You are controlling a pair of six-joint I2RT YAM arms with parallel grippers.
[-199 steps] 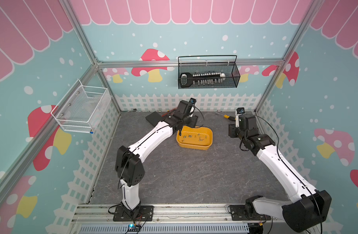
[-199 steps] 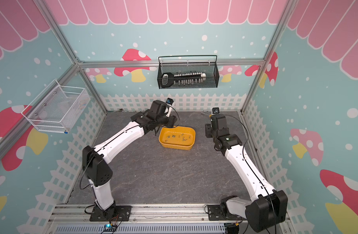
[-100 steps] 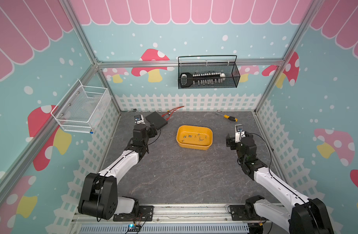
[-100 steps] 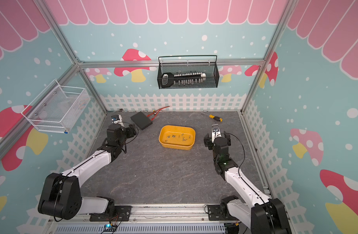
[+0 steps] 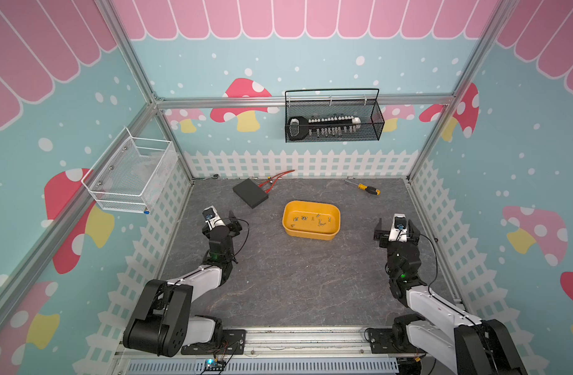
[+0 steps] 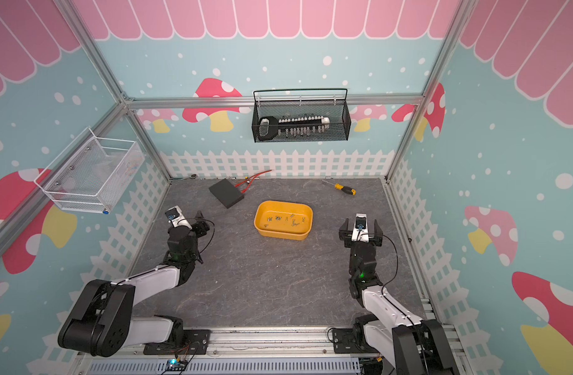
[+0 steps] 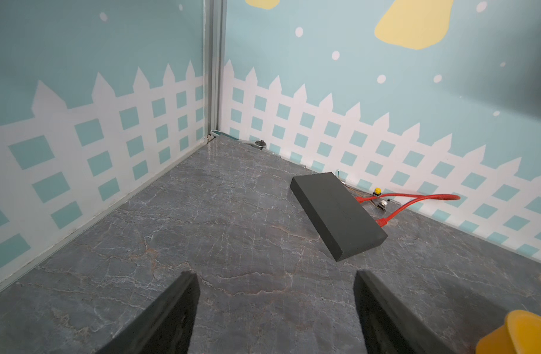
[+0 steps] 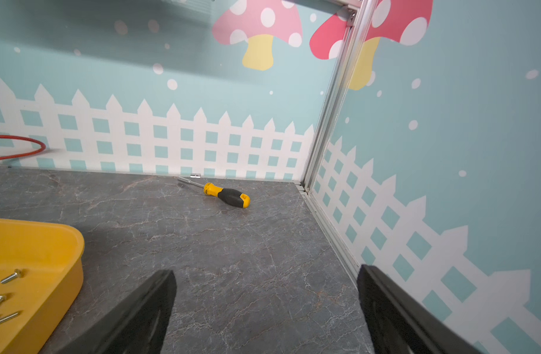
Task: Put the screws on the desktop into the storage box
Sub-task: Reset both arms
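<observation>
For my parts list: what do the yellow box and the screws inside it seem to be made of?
Storage box: probably plastic, smooth matte yellow-orange, with a rounded moulded rim. Screws: apparently metal, silvery with bright glints.

Both top views high overhead, whole desktop [image 5: 278, 285], wrist views low, facing back corners, sharing storage box [image 7: 520, 334].

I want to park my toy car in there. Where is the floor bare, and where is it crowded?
Biggest bare patch: desktop from the yellow storage box to the front rail. Also bare: between the box and the left claw or right claw, both open. Crowded: the back fence, with the black block, red cables and screwdriver.
</observation>
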